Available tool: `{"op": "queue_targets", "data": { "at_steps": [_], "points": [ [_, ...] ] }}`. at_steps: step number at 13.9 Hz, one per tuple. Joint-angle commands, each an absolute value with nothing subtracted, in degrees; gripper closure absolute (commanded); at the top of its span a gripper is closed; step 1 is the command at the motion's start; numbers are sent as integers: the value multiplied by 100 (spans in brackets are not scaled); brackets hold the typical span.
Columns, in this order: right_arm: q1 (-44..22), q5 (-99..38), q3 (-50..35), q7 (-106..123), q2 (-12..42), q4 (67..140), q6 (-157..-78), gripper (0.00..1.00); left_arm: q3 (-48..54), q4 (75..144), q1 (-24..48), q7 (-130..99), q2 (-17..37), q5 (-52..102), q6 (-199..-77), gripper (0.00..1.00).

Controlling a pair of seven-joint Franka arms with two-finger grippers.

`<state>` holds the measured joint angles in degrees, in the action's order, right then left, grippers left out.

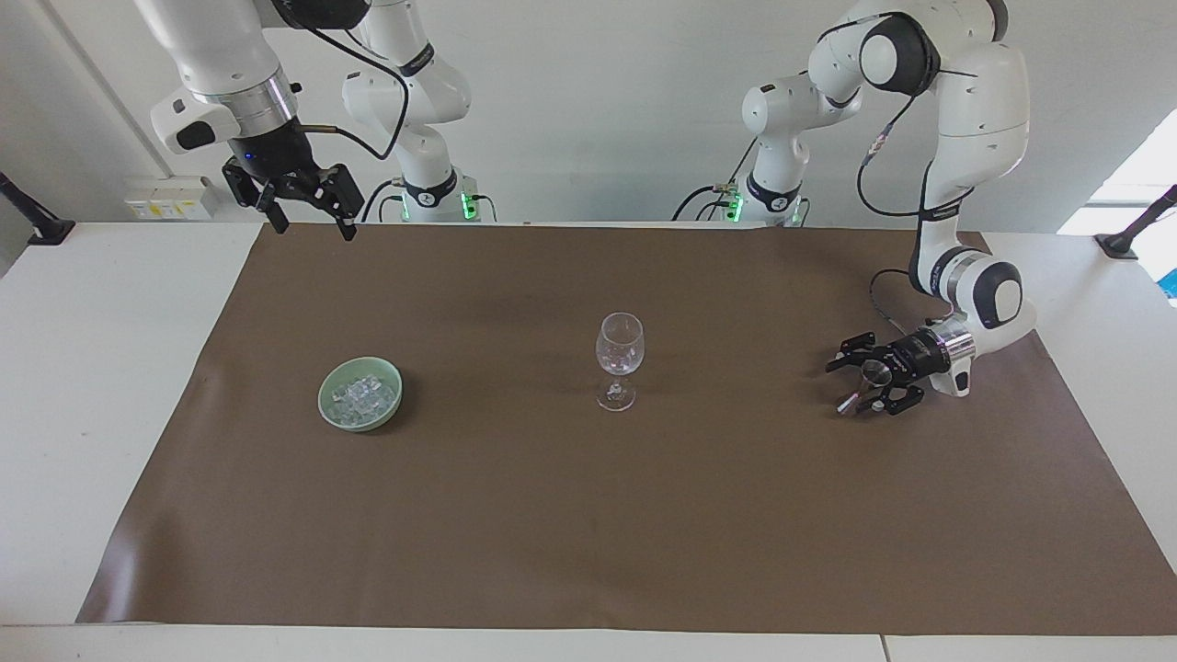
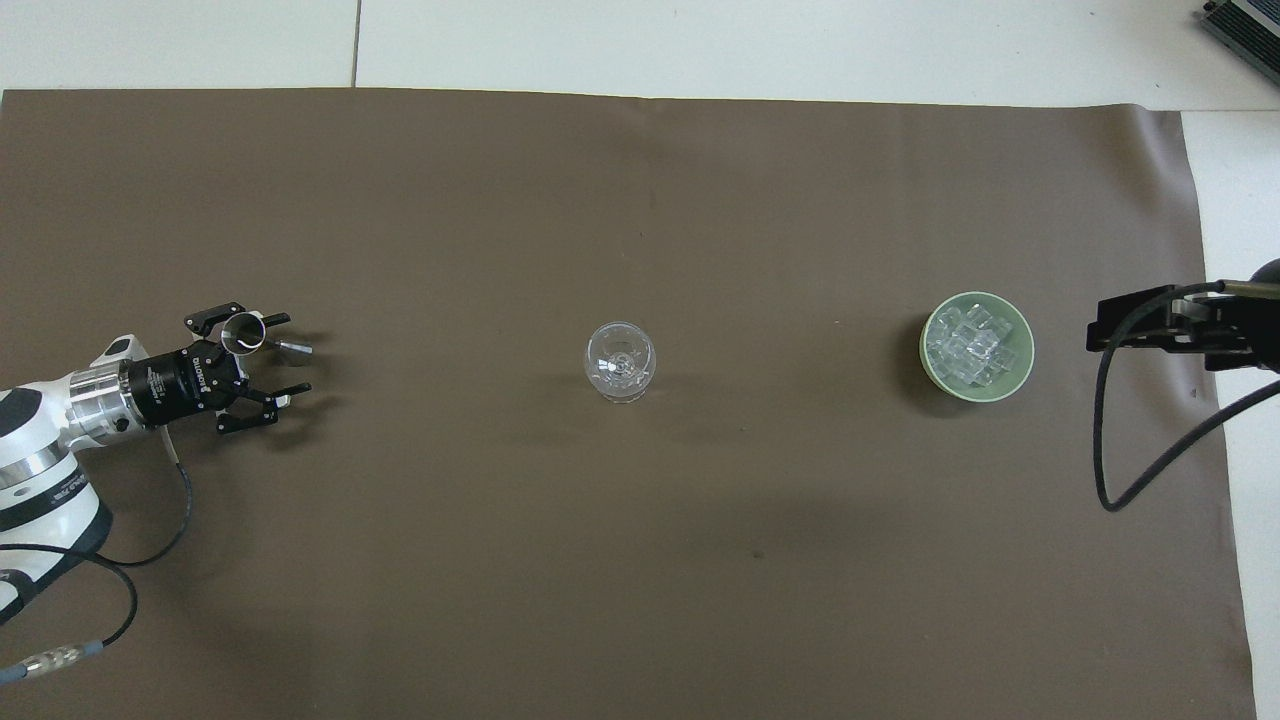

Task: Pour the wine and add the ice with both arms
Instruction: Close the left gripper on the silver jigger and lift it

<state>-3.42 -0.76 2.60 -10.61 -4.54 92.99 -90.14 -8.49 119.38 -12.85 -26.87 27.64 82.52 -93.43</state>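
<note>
A clear stemmed wine glass (image 1: 620,348) (image 2: 620,362) stands upright at the middle of the brown mat. A heap of clear ice cubes (image 1: 364,395) (image 2: 975,347) lies in a pale green bowl (image 1: 325,401) (image 2: 926,350) toward the right arm's end. A small metal cup (image 1: 874,371) (image 2: 243,333) stands on the mat toward the left arm's end. My left gripper (image 1: 860,382) (image 2: 285,358) is low and level, open, with the cup between its fingers, close to one finger. My right gripper (image 1: 311,224) (image 2: 1110,325) hangs open and empty, high over the mat's edge at the right arm's end.
The brown mat (image 1: 588,515) (image 2: 640,560) covers most of the white table. A black cable (image 2: 1110,440) loops down from the right arm over the mat's edge beside the bowl. No wine bottle is in view.
</note>
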Motion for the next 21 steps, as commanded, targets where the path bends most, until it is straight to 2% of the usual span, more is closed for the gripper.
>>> {"op": "queue_targets", "data": {
  "at_steps": [1,17,18,19,20,21],
  "points": [
    [-316,-79,237,-958,-580,9431,-9000,0,-932,12102,-1292,-2584,2716,8411,-9255,10],
    [-316,-79,237,-958,-580,9431,-9000,0,-932,12463,-1441,-2619,2637,8807,-9106,13],
    [-316,-79,237,-958,-580,9431,-9000,0,-932,12463,-1441,-2628,2637,8807,-9105,19],
    [-316,-79,237,-949,-580,9431,-9000,0,-932,12463,-1450,-2637,2637,8807,-9114,30],
    [-316,-88,237,-958,-580,9431,-9000,0,-932,12463,-1441,-2645,2637,8807,-9114,43],
    [-316,-79,237,-949,-580,9431,-9000,0,-932,12472,-1441,-2646,2637,8807,-9114,62]
  ]
}}
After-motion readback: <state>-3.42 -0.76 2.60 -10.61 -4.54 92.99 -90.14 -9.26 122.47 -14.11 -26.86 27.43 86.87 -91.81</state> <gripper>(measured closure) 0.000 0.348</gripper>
